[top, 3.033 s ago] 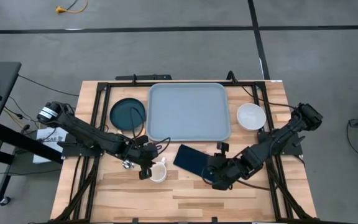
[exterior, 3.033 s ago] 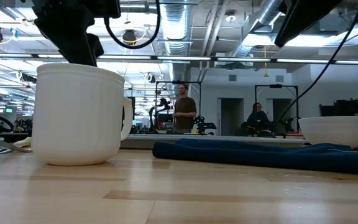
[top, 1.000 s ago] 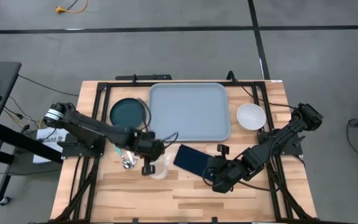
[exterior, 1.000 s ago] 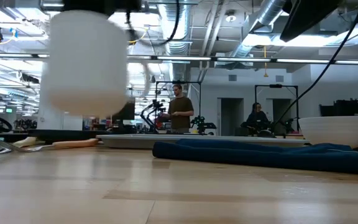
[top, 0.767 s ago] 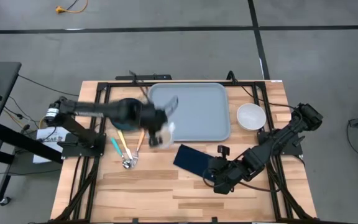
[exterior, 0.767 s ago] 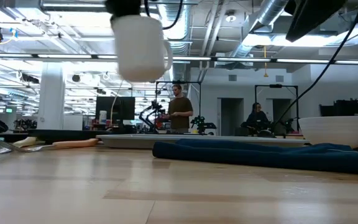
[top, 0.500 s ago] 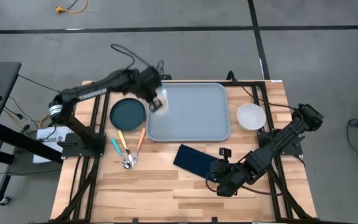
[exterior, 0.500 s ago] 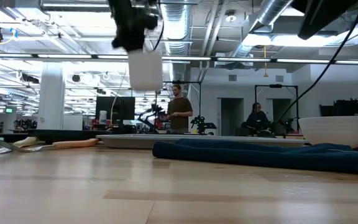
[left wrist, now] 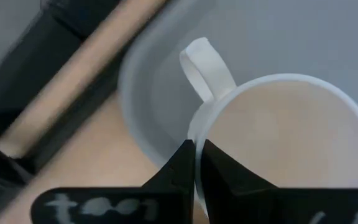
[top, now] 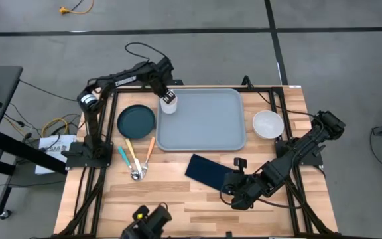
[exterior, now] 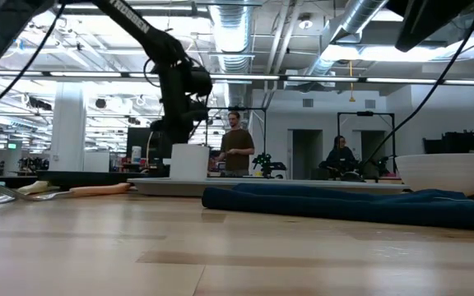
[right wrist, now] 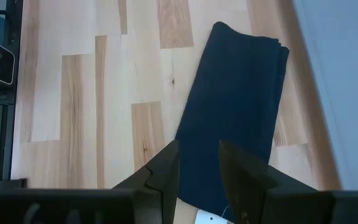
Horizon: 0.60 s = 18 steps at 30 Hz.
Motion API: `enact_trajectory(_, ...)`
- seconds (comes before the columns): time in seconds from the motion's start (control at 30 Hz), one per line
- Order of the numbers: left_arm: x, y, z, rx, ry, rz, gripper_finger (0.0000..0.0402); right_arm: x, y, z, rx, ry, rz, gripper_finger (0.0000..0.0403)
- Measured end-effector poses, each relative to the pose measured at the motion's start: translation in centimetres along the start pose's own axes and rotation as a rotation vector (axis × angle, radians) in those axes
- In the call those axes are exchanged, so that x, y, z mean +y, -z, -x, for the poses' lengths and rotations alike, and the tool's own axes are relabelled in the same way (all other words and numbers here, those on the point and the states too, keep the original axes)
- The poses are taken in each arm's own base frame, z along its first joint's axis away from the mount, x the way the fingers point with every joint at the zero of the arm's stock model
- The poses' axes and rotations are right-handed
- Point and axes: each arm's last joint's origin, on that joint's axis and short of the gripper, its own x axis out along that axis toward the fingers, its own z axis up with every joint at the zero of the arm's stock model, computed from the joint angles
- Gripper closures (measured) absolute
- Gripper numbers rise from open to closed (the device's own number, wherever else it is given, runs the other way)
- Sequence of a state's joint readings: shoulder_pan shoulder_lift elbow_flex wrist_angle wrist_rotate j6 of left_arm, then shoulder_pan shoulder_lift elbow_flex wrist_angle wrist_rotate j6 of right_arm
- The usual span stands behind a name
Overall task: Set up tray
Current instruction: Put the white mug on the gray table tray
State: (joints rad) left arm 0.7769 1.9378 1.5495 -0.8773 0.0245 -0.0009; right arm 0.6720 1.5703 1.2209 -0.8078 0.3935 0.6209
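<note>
The light blue-grey tray (top: pixel 204 123) lies at the table's far middle. A white mug (top: pixel 169 103) stands upright in the tray's far left corner, also visible in the low view as the mug (exterior: pixel 189 162). My left gripper (top: pixel 166 95) is shut on it from above. A folded navy napkin (top: pixel 205 170) lies flat on the wood near the tray's near edge. My right gripper (right wrist: pixel 197 152) hovers open over the napkin's near right end; in the high view the right gripper (top: pixel 236 192) is just beyond that end. My left gripper pinches the mug's rim (left wrist: pixel 194 134) close to the handle (left wrist: pixel 205 65), one finger inside the mug and one outside. The fingers come from above, pointing down. The mug is upright, its bottom at the level of the tray's floor; whether it rests there I cannot tell.
A round teal plate (top: pixel 136 121) sits left of the tray, with cutlery (top: pixel 135 159) lying near it. A white bowl (top: pixel 268 124) stands right of the tray. A dark device (top: pixel 146 219) shows at the table's near edge. Bare wood fills the near half.
My left gripper has carried the mug up from the near middle of the table, swung it toward the far edge over the plate, and lowered it into the tray's far left corner. The mug stayed upright and held throughout.
</note>
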Motion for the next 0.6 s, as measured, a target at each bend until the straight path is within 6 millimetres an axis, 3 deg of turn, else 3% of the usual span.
enact_trajectory(0.17, 1.0, -0.9, 0.4, -0.036, -0.011, 0.015, 0.0401, 0.0, 0.0, 0.0, 0.001, -0.002, -0.003, 0.0301)
enact_trajectory(0.43, 0.4, -1.1, 1.2, -0.027, -0.013, -0.012, 0.04, 0.1, 0.0, 0.0, 0.015, -0.021, -0.009, 0.0301)
enact_trajectory(0.6, 0.2, -0.9, 1.2, -0.007, -0.012, -0.01, 0.038, 0.1, 0.1, 0.0, 0.019, -0.028, -0.016, 0.0301)
